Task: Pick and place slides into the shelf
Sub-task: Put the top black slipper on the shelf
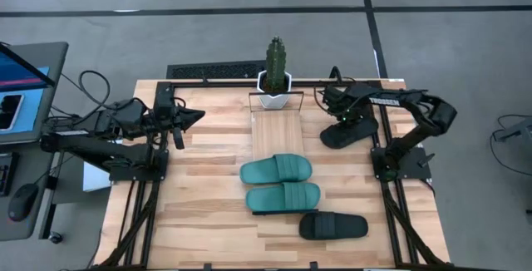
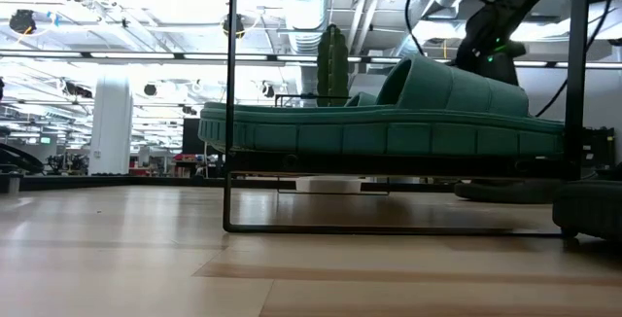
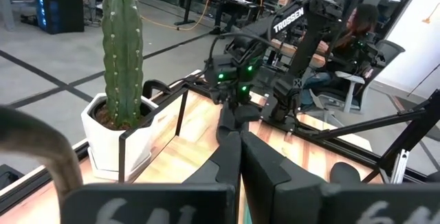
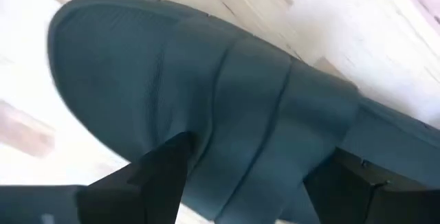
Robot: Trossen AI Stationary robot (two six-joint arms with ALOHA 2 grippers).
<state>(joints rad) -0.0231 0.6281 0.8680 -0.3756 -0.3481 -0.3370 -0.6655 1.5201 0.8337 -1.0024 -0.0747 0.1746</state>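
— While the black slide (image 1: 333,225) lies nearest and the two green slides (image 1: 277,169) sit on the shelf (image 1: 277,131), which step is this?

— Picking the far black slide (image 1: 339,135). The right gripper (image 1: 343,123) is down on it, fingers astride its strap; grip not sure.

— And the left gripper (image 1: 193,117)?

— It waits, closed, empty. Next I think: squeeze, lift, carry to the shelf.

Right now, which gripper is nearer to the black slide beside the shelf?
Right. The right gripper is down on that black slide, jaws straddling it. The left gripper waits across the shelf, far from it.
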